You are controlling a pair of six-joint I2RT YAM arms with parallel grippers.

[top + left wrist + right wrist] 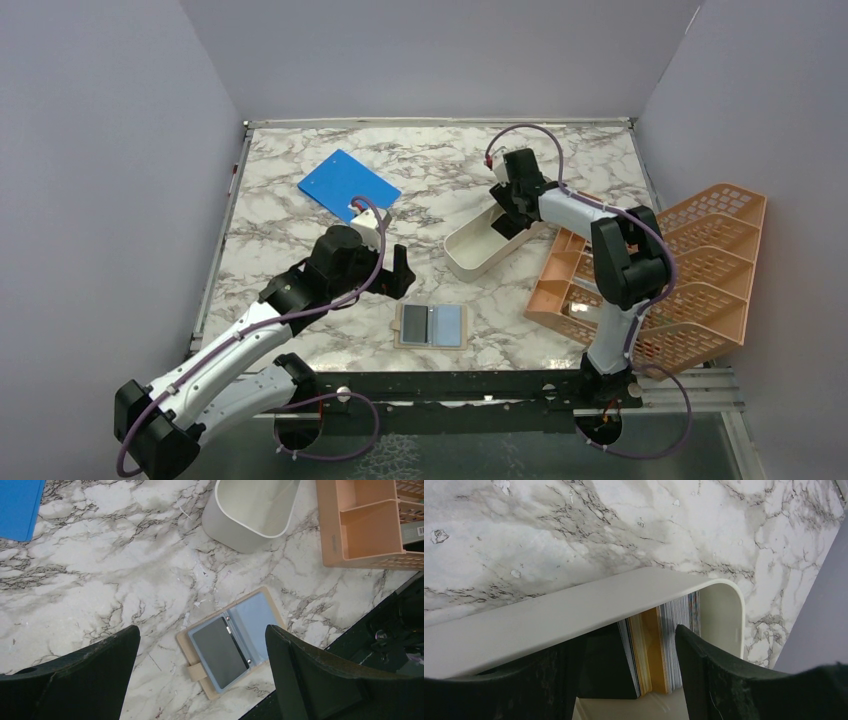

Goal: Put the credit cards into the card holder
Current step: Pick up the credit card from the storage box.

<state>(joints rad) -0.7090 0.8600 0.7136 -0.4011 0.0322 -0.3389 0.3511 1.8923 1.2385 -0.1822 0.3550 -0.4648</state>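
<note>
Marble tabletop (pixel 290 250): white with grey veins, boxed in by plain grey walls.
Right pincer (pixel 629 645): fingers apart, lowered into the white tray (pixel 574 605) at 1 o'clock, straddling credit cards (pixel 659 650) that stand on edge; nothing clamped.
Left pincer (pixel 202 630): wide open and empty, hovering above the card holder (pixel 196 671).
Holder position: lying open at 6 o'clock, with one grey card inside.
Risk: if you close now, you may pinch several cards at once or catch the tray wall and drag it.
</note>
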